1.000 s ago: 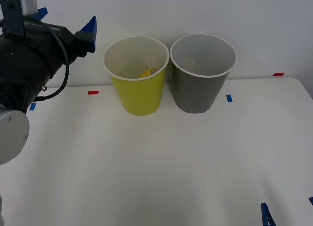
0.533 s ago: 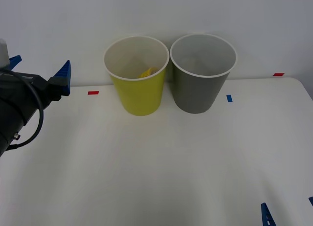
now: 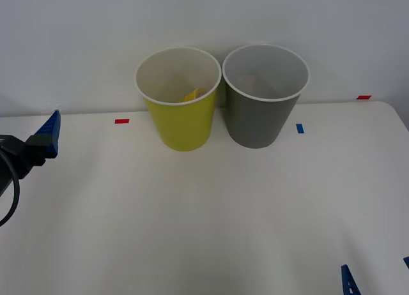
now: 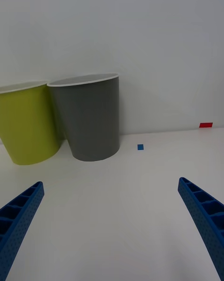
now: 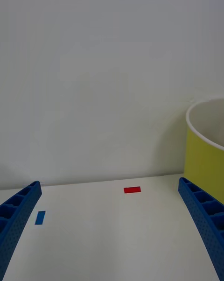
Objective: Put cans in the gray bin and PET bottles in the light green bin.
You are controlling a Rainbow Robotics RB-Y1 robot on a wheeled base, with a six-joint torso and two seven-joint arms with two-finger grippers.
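Yellow bottle sits inside the light green bin beside the gray bin, likely light, slick, best gripped mid-body; left pincer and right pincer both open, empty over bench.

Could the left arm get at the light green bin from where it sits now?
Probably yes. The left gripper is open at the table's left edge, facing the back wall to the left of the light green bin, with bare tabletop and a red tape mark between them.
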